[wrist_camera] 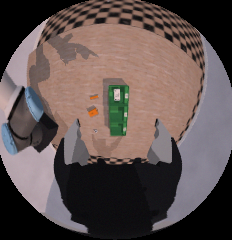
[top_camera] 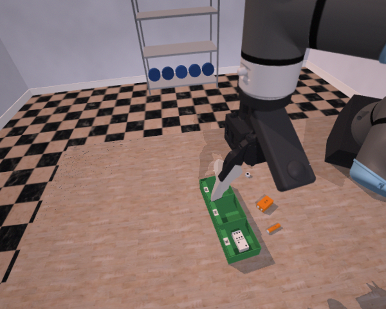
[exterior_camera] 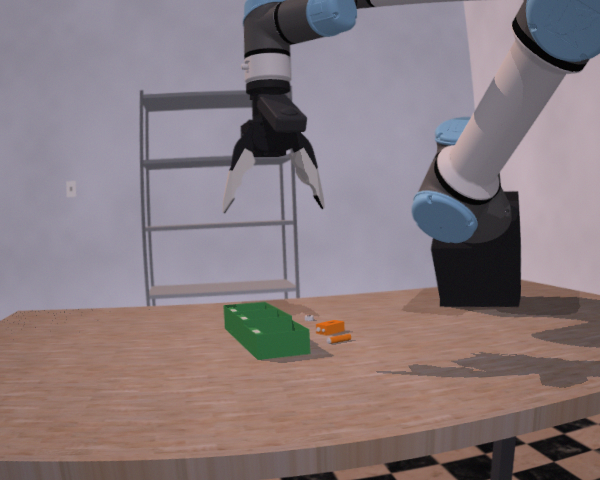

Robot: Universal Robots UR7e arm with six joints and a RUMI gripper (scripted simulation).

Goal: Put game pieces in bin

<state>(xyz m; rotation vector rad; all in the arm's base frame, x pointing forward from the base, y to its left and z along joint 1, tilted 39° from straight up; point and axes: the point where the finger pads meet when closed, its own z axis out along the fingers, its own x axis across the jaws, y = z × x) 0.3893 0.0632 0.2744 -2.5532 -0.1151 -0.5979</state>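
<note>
A green three-compartment bin (top_camera: 229, 220) lies on the wooden table; it also shows in the exterior view (exterior_camera: 265, 330) and the wrist view (wrist_camera: 118, 109). A white domino (top_camera: 239, 240) lies in its nearest end compartment and shows in the wrist view (wrist_camera: 117, 94). The other two compartments look empty. My gripper (exterior_camera: 272, 198) is open and empty, high above the bin. In the top view one finger (top_camera: 224, 181) overlaps the far compartment. A small white die (top_camera: 248, 174) lies on the table beyond the bin; it also shows in the wrist view (wrist_camera: 95, 131).
An orange block battery (top_camera: 264, 203) and an orange cylindrical battery (top_camera: 273, 228) lie on the table right of the bin. The black robot base (exterior_camera: 477, 264) stands at the back right. A metal shelf (top_camera: 178, 43) with blue discs stands on the floor behind.
</note>
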